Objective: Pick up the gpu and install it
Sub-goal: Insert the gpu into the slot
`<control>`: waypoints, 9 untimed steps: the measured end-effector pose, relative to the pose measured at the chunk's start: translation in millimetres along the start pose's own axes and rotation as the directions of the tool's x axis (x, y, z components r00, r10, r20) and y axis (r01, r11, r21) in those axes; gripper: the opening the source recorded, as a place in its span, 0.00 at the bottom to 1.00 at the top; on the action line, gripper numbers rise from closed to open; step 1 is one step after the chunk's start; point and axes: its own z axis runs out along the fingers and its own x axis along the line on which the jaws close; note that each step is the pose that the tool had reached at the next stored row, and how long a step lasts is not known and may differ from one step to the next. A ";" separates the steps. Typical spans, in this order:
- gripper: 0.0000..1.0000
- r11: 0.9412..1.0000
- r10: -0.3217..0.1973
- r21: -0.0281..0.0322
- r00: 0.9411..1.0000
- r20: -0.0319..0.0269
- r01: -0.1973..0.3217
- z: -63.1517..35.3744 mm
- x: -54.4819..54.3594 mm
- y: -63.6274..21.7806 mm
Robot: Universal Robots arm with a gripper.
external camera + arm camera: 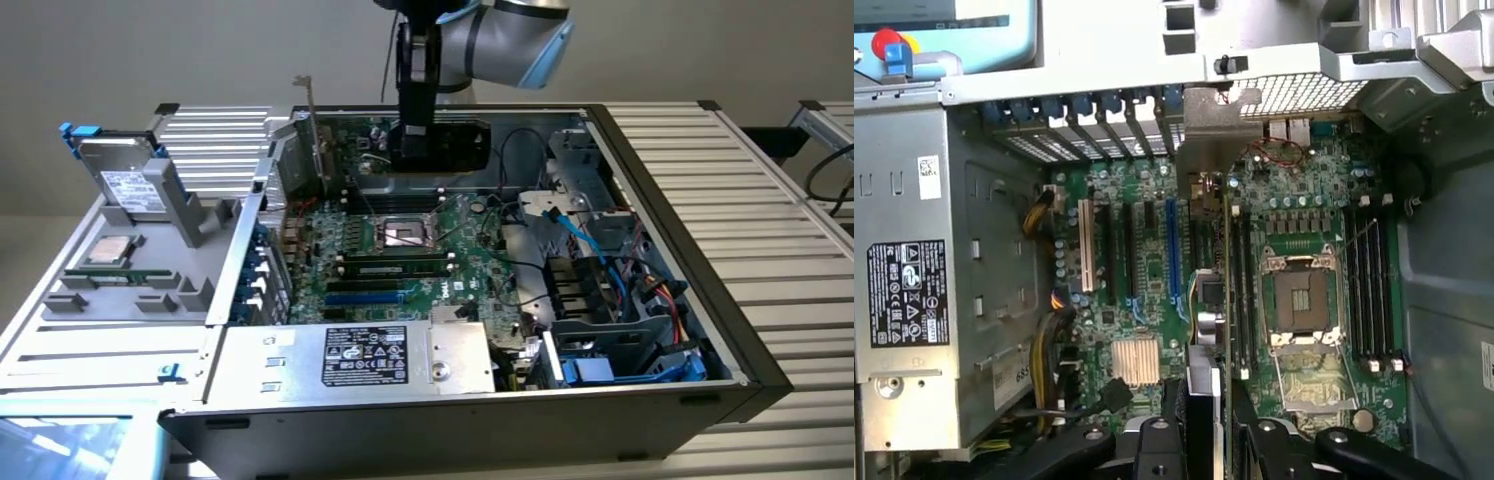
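Observation:
My gripper (416, 140) reaches down from above into the open computer case (641, 170) and is shut on the gpu (461, 145). The gpu hangs on edge over the motherboard (441, 250), with its black cooler facing the exterior camera. Its thin silver bracket (304, 100) rises at the exterior view's left, above the case wall. In the wrist view the gpu (1206, 330) appears edge-on between my black fingers (1157, 445), and its bracket (1212, 130) sits near the case's slot openings. The card hovers between the blue slot (1172, 250) and the CPU socket (1299, 300).
A power supply (360, 355) with a black label fills the case's near end. Blue and black cables (601, 250) crowd the side at the exterior view's right. A memory stick (394, 268) lies on the board. Outside the case, a fixture holds a grey drive (134, 185) and a processor (107, 250).

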 end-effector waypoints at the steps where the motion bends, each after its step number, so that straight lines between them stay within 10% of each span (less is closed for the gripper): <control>1: 0.28 1.000 0.000 0.001 1.000 0.000 0.000 0.9 0.1 1.7; 5: 0.28 1.000 0.000 0.000 1.000 0.009 0.000 6.2 0.5 11.1; 9: 0.28 1.000 0.000 -0.002 0.999 0.044 0.000 8.2 0.6 13.3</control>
